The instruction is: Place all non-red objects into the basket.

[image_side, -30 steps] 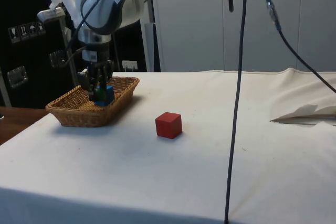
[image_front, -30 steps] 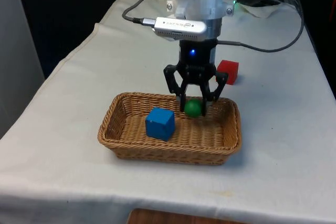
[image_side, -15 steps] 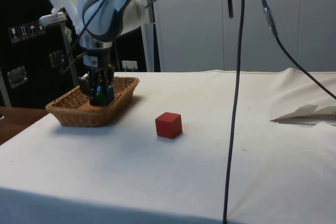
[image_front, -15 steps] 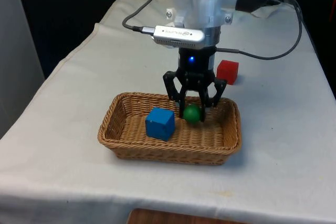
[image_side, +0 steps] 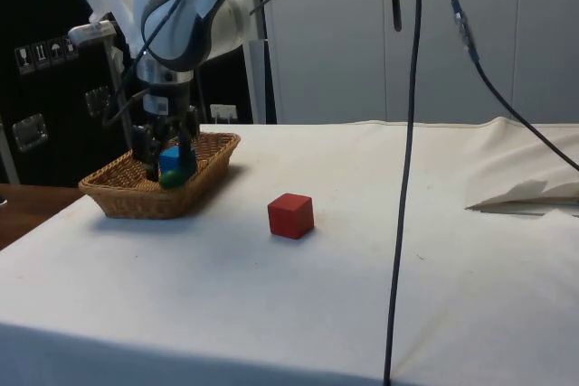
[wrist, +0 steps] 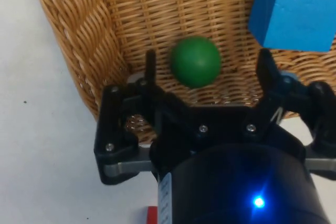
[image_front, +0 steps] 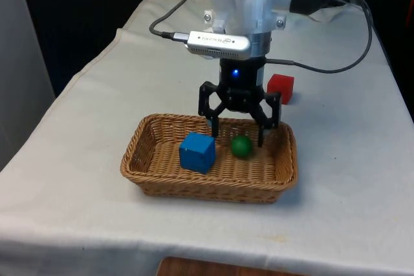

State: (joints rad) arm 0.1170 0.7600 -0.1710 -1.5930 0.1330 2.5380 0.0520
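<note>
Green ball [image_front: 242, 146]: one, lying in the basket's far right part, free of the tool's fingers.
Blue cube [image_front: 196, 152]: one, in the basket, just left of the ball in the front view.
Basket [image_front: 147, 170]: one, wicker, on the tabletop [image_front: 90, 134] near its front edge.
Red cube [image_front: 280, 88]: one, on the cloth beyond the basket, well apart.
Tool [image_front: 237, 132]: pointing straight down over the ball, fingers spread wide, holding nothing.

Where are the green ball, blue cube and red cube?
green ball [image_front: 241, 146], front view, centre of the ball
blue cube [image_front: 196, 152], front view, front face
red cube [image_side: 290, 215], side view, front face
</note>
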